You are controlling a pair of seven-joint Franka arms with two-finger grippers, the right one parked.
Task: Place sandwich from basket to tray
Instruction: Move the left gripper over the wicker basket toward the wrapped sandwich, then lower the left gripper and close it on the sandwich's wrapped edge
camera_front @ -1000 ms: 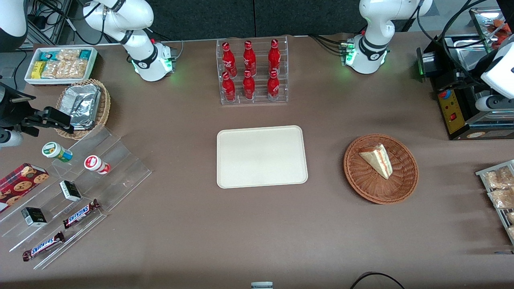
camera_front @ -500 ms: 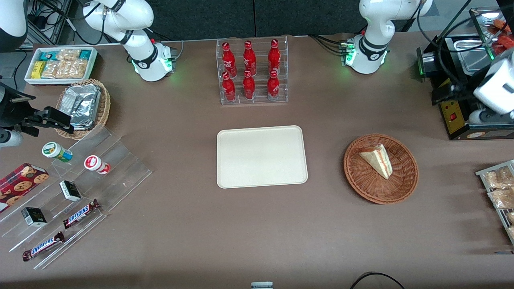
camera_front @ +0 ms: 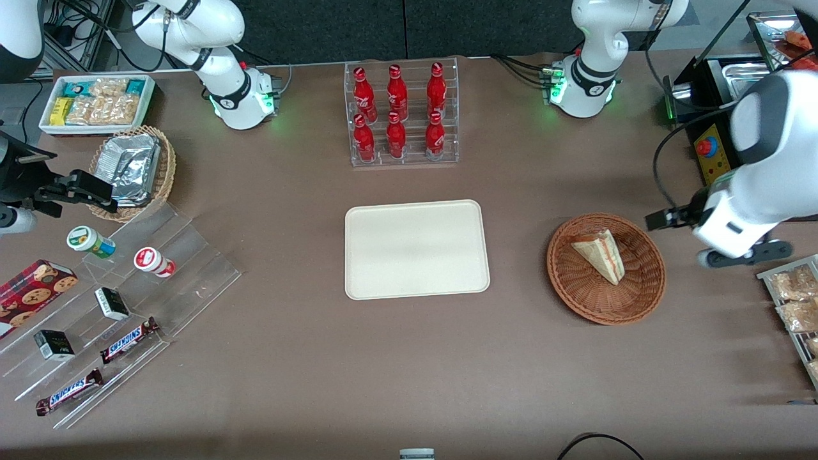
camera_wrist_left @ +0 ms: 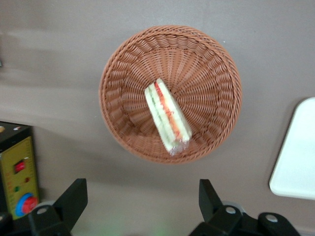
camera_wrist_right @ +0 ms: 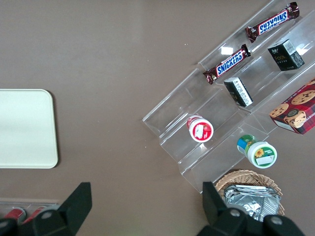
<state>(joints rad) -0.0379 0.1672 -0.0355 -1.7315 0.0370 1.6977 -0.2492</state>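
Note:
The sandwich [camera_front: 597,255], a pale bread wedge with red and green filling, lies in the reddish-brown wicker basket [camera_front: 575,294] toward the working arm's end of the table. The cream-white tray [camera_front: 415,249] lies bare at the table's middle. The left arm's gripper [camera_front: 725,239] hangs above the table beside the basket, just off its rim. In the left wrist view the gripper [camera_wrist_left: 140,199] is open with nothing between its fingers. That view also shows the sandwich [camera_wrist_left: 166,115] in the basket [camera_wrist_left: 123,98] and a corner of the tray [camera_wrist_left: 295,152].
A clear rack of red bottles [camera_front: 401,115] stands farther from the camera than the tray. A black machine with a yellow panel [camera_front: 712,160] and a rack of bagged snacks [camera_front: 792,300] flank the gripper. Acrylic steps with snacks [camera_front: 128,300] lie toward the parked arm's end.
The left arm has swung from over the black machine toward the basket and nearer the camera. The sandwich, basket and tray have not moved.

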